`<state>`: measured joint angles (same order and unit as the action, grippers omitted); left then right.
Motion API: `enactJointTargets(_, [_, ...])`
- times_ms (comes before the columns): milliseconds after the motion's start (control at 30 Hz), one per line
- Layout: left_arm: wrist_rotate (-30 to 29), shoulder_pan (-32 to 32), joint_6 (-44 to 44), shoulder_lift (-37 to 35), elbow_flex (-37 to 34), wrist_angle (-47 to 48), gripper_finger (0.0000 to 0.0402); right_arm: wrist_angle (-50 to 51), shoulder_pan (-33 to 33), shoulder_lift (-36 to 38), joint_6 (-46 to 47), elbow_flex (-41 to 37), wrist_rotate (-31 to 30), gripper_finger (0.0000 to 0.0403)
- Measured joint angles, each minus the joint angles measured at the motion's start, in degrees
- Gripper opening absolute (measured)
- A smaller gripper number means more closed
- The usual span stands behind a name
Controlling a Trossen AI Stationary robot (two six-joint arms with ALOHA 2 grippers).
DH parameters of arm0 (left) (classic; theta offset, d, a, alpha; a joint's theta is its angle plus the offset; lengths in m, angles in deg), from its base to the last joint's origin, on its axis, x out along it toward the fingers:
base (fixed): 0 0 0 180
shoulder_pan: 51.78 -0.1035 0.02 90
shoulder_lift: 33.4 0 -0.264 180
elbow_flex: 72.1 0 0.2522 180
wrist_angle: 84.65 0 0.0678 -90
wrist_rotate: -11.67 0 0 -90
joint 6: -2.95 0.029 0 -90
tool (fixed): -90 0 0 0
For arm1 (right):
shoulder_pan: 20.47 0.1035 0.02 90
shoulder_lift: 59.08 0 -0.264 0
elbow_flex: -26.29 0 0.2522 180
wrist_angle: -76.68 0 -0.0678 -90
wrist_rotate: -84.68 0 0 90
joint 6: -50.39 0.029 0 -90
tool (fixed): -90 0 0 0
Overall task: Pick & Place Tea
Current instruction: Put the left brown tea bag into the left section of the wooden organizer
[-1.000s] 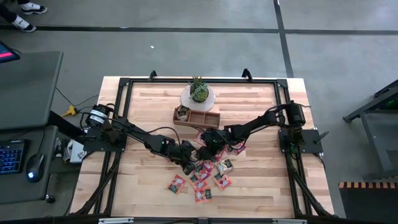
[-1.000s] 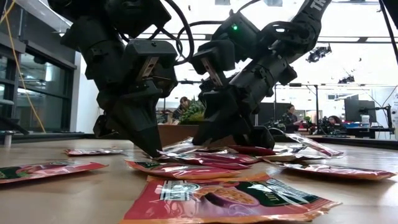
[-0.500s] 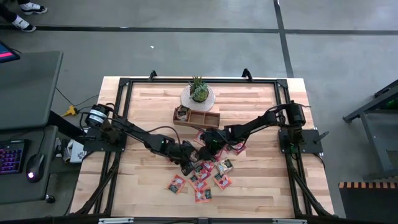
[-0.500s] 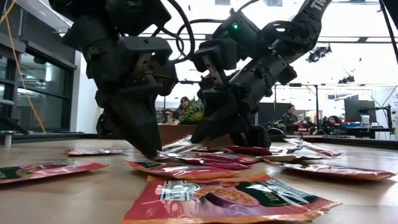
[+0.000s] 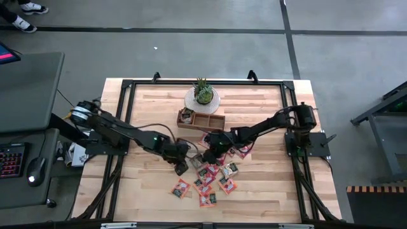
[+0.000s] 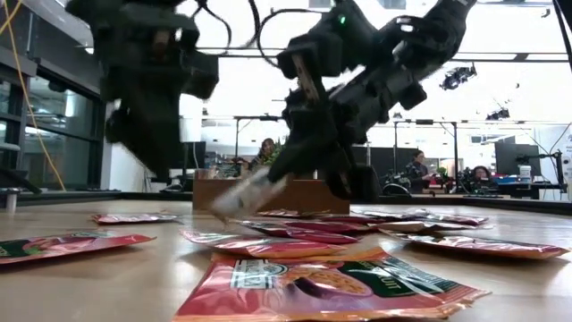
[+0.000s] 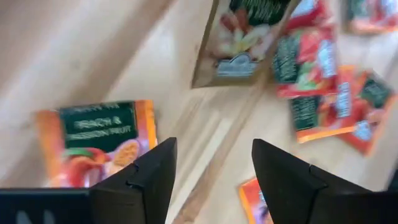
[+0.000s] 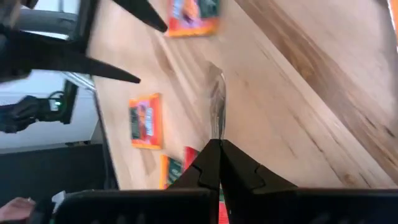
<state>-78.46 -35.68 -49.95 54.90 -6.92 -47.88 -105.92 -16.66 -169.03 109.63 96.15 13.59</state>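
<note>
Pale sachet (image 6: 253, 194) pinched in right gripper (image 8: 216, 144), raised; left gripper (image 7: 211, 163) jaws apart, empty.

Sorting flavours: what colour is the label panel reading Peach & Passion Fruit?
Dark green, on an orange square sachet; left wrist view.

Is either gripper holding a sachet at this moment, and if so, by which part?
The right gripper pinches one tea sachet by its edge, lifted off the table. The left gripper is open, holding nothing.
</note>
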Motion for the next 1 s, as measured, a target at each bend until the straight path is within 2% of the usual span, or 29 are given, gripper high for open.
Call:
enactJointTargets(100, [-3.89,0.00,0.04,-5.10,0.02,5.46,0.0209,1.84,-0.02,2.91,-1.57,0.07,-1.38,0.0000])
enactJointTargets(267, [-7.76,0.00,0.11,-12.24,0.02,9.25,0.0209,7.48,-0.15,9.94,-5.23,0.11,-3.47,0.0000])
enactJointTargets(467, [-8.39,-0.52,0.67,-18.89,0.19,9.76,0.0209,15.26,-1.44,20.17,-11.27,0.08,-4.51,0.0000])
enactJointTargets(633, [-4.92,-3.86,3.58,-22.30,1.05,10.84,0.0209,22.61,-3.53,29.29,-16.61,0.95,-6.27,0.0000])
enactJointTargets(800, [-1.46,-8.57,9.85,-22.63,5.81,13.50,0.0209,41.94,-5.36,33.40,-26.33,11.55,-10.85,0.0000])
enactJointTargets(1000, [3.13,-13.44,18.10,-21.75,14.65,16.54,0.0209,62.61,-7.09,30.37,-37.90,29.46,-12.85,0.0000])
